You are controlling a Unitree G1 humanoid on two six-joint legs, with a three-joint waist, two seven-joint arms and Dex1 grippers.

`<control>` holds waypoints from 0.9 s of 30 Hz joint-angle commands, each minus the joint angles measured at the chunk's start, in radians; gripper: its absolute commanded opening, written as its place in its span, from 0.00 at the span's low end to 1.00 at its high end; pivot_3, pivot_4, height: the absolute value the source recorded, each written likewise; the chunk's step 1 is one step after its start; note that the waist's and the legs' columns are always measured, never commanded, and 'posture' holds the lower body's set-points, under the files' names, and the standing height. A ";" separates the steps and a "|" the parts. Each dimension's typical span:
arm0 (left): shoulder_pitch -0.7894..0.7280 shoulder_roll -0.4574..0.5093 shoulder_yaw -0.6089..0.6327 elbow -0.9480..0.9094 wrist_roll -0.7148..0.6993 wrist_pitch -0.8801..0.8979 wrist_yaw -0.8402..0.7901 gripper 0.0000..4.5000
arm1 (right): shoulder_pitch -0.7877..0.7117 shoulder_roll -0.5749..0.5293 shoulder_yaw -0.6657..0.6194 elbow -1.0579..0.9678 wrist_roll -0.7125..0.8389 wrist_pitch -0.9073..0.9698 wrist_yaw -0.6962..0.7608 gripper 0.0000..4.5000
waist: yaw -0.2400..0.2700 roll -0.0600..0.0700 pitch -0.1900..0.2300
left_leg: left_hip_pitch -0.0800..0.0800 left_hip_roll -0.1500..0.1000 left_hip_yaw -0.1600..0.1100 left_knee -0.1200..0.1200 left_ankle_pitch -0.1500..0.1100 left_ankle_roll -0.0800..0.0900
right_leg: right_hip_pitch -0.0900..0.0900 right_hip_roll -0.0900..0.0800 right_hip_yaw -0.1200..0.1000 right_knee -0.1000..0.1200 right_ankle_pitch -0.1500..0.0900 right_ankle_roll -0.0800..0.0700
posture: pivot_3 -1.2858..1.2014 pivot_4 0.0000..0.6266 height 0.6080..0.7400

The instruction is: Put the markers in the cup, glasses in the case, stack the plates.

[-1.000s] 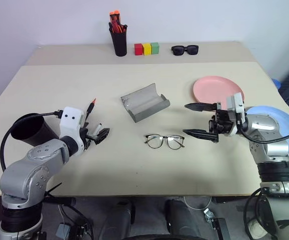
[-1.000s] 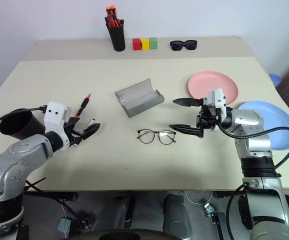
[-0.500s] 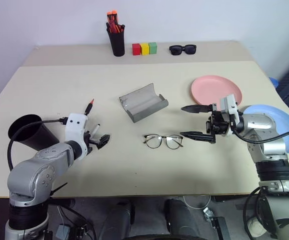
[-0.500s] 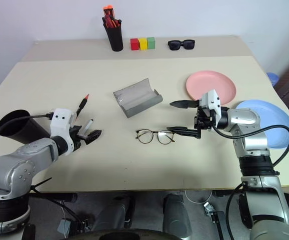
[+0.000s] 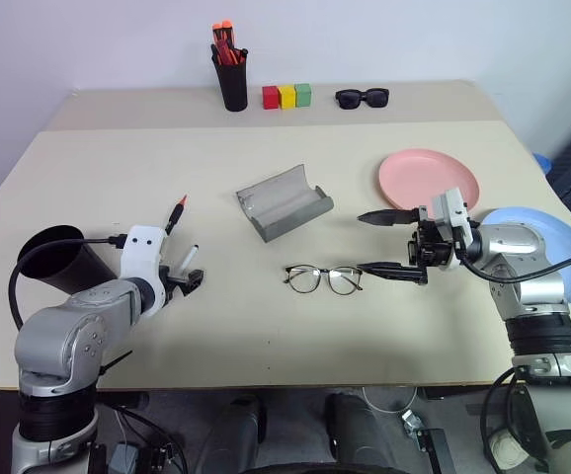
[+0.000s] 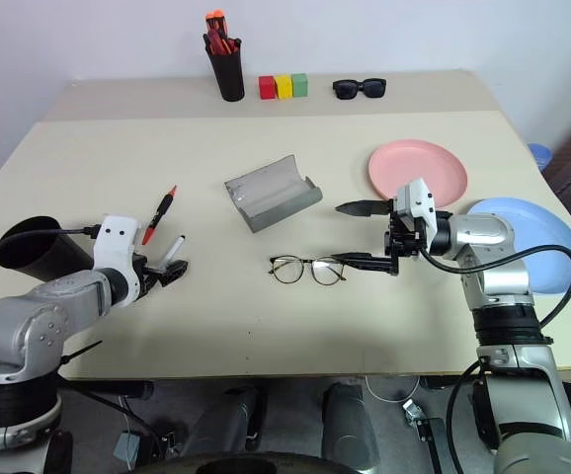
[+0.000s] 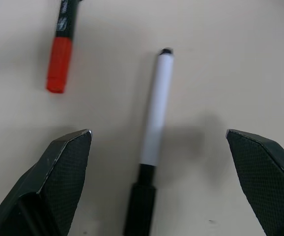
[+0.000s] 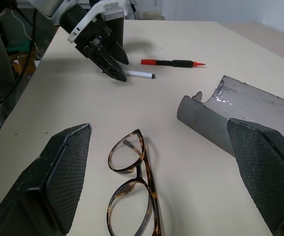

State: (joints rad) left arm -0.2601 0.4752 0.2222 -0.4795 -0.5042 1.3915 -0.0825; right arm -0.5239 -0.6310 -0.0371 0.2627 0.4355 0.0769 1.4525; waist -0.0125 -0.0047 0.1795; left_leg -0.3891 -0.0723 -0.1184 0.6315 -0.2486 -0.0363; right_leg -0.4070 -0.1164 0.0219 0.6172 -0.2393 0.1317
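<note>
My left gripper (image 5: 183,282) is open and tilted down over the white marker (image 7: 156,108), whose black cap lies between the two fingers without touching them. The red marker (image 5: 178,211) lies just beyond it. Left of that arm stands the black cup (image 5: 53,257). The glasses (image 5: 324,278) lie at mid-table, in front of the open grey case (image 5: 284,202). My right gripper (image 5: 363,243) hovers open to the right of the glasses, pointing toward them. The pink plate (image 5: 429,178) and the blue plate (image 5: 560,242) lie apart on the right.
Along the back of the table stand a black pen holder (image 5: 233,85) with orange-tipped pens, three coloured blocks (image 5: 287,96) and black sunglasses (image 5: 365,98). The blue plate sits close to the table's right edge.
My left gripper has sunk and tipped further down, closing in over the white marker. The right gripper has stayed where it was.
</note>
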 commanded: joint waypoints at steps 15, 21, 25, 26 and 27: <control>-0.082 -0.057 0.014 -0.017 0.035 0.092 -0.042 0.01 | 0.001 -0.015 -0.023 0.012 0.007 -0.043 0.001 1.00 | 0.000 0.000 0.000 | 0.000 0.000 0.000 0.000 0.001 -0.001 | 0.000 0.000 0.000 0.000 0.002 0.003 | 0.52 0.24 1.00; -0.027 -0.083 0.003 -0.141 0.013 -0.189 -0.153 0.01 | -0.006 -0.013 -0.022 0.036 0.004 -0.056 0.002 1.00 | -0.001 0.000 0.000 | 0.000 0.000 0.000 0.000 0.001 -0.002 | 0.000 0.000 0.000 0.000 0.002 0.003 | 0.52 0.24 1.00; 0.052 -0.121 0.015 -0.198 0.081 -0.484 -0.157 0.01 | -0.017 -0.013 -0.022 0.057 0.002 -0.066 0.004 1.00 | 0.000 0.000 0.000 | 0.000 0.000 0.000 -0.001 0.001 -0.002 | 0.000 0.000 0.000 -0.001 0.002 0.003 | 0.52 0.24 1.00; 0.071 -0.136 0.034 -0.206 0.086 -0.543 -0.156 0.01 | -0.020 -0.013 -0.022 0.064 0.001 -0.069 0.005 1.00 | 0.000 0.000 0.000 | 0.000 0.000 0.000 -0.001 0.001 -0.002 | 0.000 0.000 0.000 -0.001 0.002 0.003 | 0.52 0.24 1.00; 0.088 -0.152 0.053 -0.208 0.088 -0.605 -0.157 0.01 | -0.023 -0.012 -0.022 0.070 0.000 -0.072 0.006 1.00 | 0.000 0.000 0.000 | 0.000 0.000 0.000 0.000 0.001 -0.002 | 0.000 0.000 0.000 -0.001 0.002 0.002 | 0.52 0.24 1.00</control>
State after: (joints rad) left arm -0.1775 0.3287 0.2332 -0.6516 -0.4314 0.8826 -0.2370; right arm -0.5221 -0.6363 -0.0403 0.3382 0.4319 0.0212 1.4539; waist -0.0121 -0.0051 0.1797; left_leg -0.3894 -0.0721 -0.1180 0.6312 -0.2475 -0.0386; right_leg -0.4070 -0.1167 0.0224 0.6161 -0.2374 0.1341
